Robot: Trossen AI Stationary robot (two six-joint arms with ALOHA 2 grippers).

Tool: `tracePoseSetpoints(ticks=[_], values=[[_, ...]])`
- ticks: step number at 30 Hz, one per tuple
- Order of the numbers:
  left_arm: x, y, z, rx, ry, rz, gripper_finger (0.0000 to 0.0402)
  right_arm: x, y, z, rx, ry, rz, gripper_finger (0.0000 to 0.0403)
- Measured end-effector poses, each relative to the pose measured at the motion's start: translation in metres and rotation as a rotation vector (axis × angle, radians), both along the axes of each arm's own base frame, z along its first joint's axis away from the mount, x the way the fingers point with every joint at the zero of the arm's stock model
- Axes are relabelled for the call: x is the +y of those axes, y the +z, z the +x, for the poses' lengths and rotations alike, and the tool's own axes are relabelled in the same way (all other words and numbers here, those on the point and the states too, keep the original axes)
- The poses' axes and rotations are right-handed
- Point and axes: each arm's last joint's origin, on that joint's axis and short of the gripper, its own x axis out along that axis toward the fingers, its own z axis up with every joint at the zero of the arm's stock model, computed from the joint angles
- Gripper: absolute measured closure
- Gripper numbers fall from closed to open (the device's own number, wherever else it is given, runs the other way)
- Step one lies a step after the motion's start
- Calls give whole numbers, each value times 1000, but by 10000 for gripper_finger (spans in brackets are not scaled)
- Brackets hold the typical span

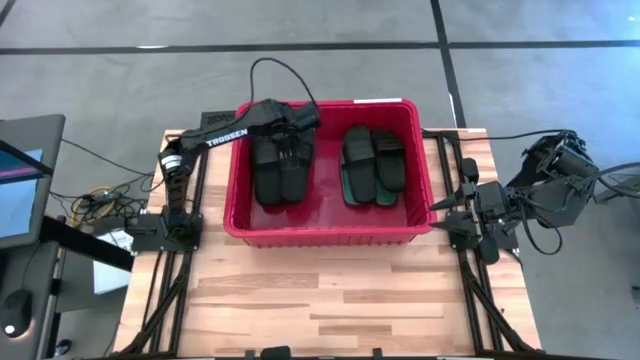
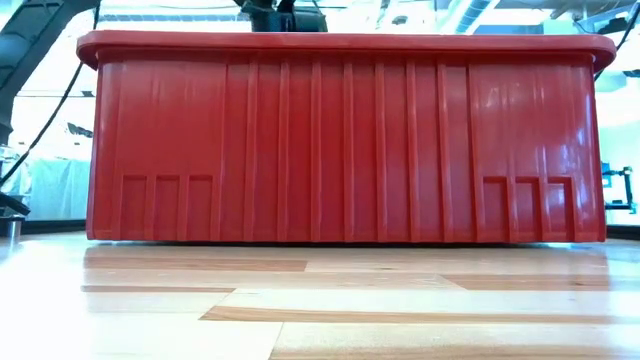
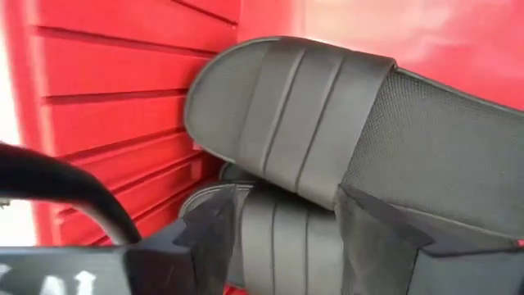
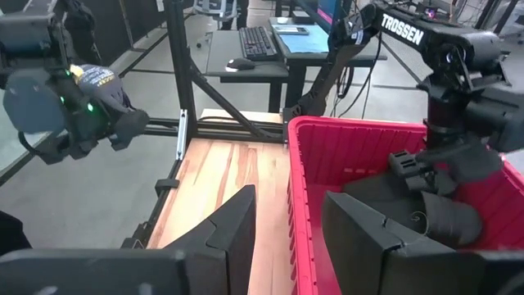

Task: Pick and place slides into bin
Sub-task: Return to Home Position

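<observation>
Now the slides lie in the red bin; the left claw hangs, jaws apart, just above the black ones on its left side, the right claw waits, jaws apart, beside the bin's right wall

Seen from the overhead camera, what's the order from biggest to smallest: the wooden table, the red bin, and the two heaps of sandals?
1. wooden table
2. red bin
3. left sandal heap and right sandal heap: they look about alike, so I won't rank them.

Wood table: red bin on far half.
</observation>
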Motion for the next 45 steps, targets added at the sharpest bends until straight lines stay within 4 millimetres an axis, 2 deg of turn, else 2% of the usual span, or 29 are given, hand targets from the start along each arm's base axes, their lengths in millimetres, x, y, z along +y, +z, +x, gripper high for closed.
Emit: tracePoseSetpoints(ticks=[8, 17, 23, 28, 36, 45], values=[[-15, 35, -17, -96, -17, 46, 202, 0, 0, 0, 0, 1, -7, 275], [-52, 98, -47, -354, -74, 159, 202, 0, 0, 0, -1, -1, 0, 275], [-80, 143, -79, -579, -52, 250, 202, 0, 0, 0, -1, -2, -1, 275], [-100, 170, -113, -733, -18, 251, 202, 0, 0, 0, -2, -3, -2, 275], [-122, 190, -159, -890, 73, 175, 202, 0, 0, 0, -2, -2, -4, 275], [-139, 203, -191, -1043, 125, 92, 202, -1, 1, -3, -11, 23, -51, 275]])
